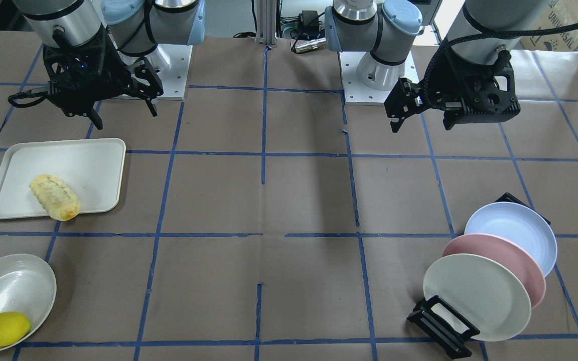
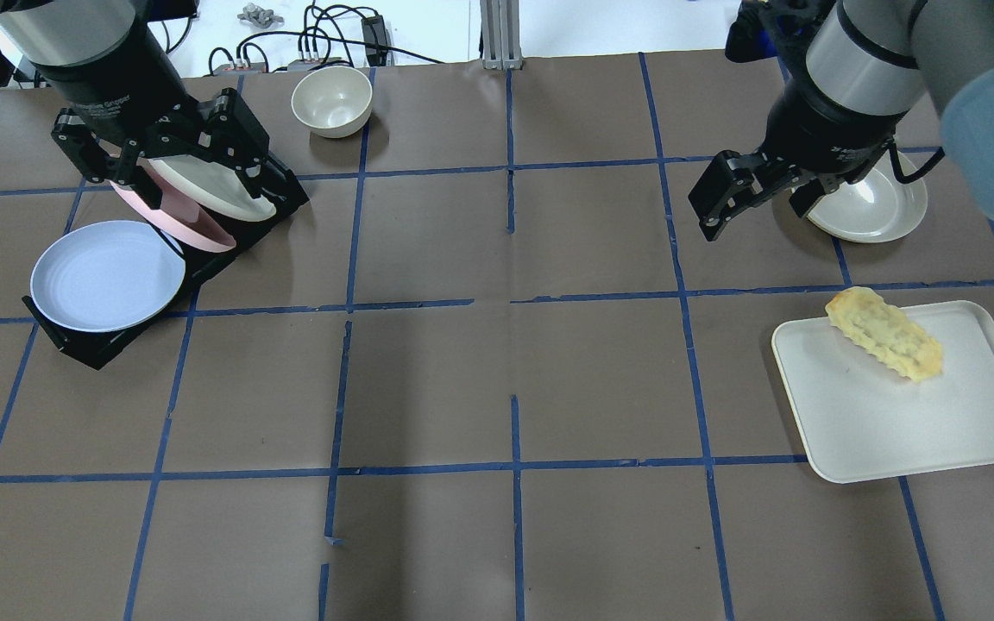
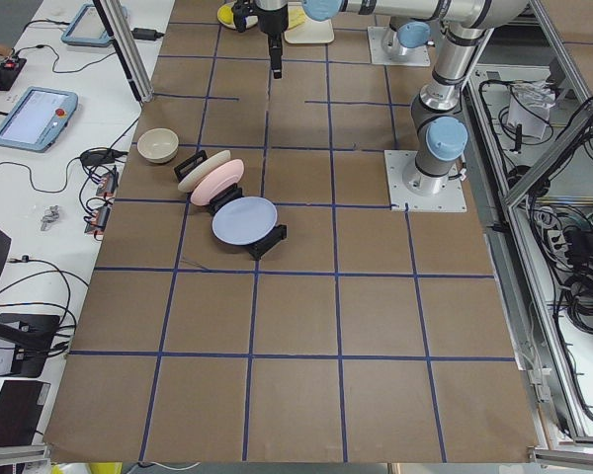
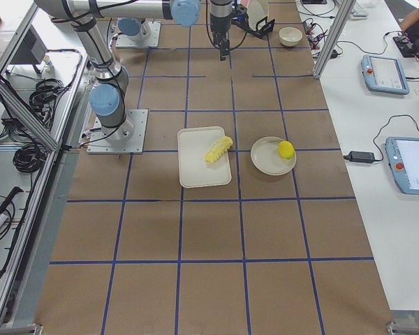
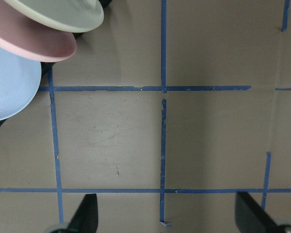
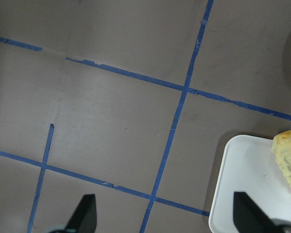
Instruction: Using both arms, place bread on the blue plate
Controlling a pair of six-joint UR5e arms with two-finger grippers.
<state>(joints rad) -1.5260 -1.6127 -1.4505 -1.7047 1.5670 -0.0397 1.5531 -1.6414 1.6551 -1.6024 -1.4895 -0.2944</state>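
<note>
The bread (image 1: 54,197) lies on a white tray (image 1: 93,165), near its edge; it also shows in the overhead view (image 2: 885,335) and at the right edge of the right wrist view (image 6: 290,160). The blue plate (image 1: 515,235) leans in a black rack (image 1: 442,326), the end plate of three (image 2: 107,274). My left gripper (image 1: 424,118) hangs open and empty above the table near the rack (image 2: 165,164). My right gripper (image 1: 123,113) (image 2: 760,203) hangs open and empty, high and beside the tray.
A pink plate (image 1: 510,258) and a cream plate (image 1: 474,296) stand in the same rack. A lemon (image 1: 3,328) lies in a shallow white bowl (image 1: 13,286) near the tray. A small cream bowl (image 2: 331,101) stands at the table's far side.
</note>
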